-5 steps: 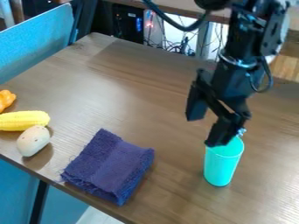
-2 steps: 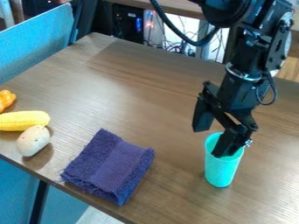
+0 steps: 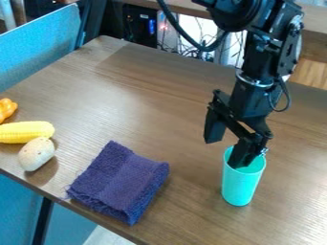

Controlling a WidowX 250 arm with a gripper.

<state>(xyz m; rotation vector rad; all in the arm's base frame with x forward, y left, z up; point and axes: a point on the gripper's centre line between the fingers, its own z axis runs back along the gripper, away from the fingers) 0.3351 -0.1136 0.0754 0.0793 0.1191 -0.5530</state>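
Observation:
The black gripper [image 3: 224, 152] hangs at the right of the table, its two fingers spread wide. One finger's tip dips into the mouth of an upright turquoise cup [image 3: 241, 183]; the other finger is outside, up and to the left of the rim. Nothing shows between the fingers apart from the near part of the cup's rim. Left of the cup lies a folded dark purple cloth [image 3: 120, 183].
At the left edge of the brown table [image 3: 147, 103] are a yellow corn cob [image 3: 26, 132], a speckled egg-shaped object [image 3: 36, 154] and an orange object [image 3: 6, 109]. A blue panel [image 3: 41, 45] stands behind the left edge.
Since a second ago the gripper has come down, so one fingertip is now inside the cup's mouth. Most recently it shifted slightly left. The cup has stayed nearly in place.

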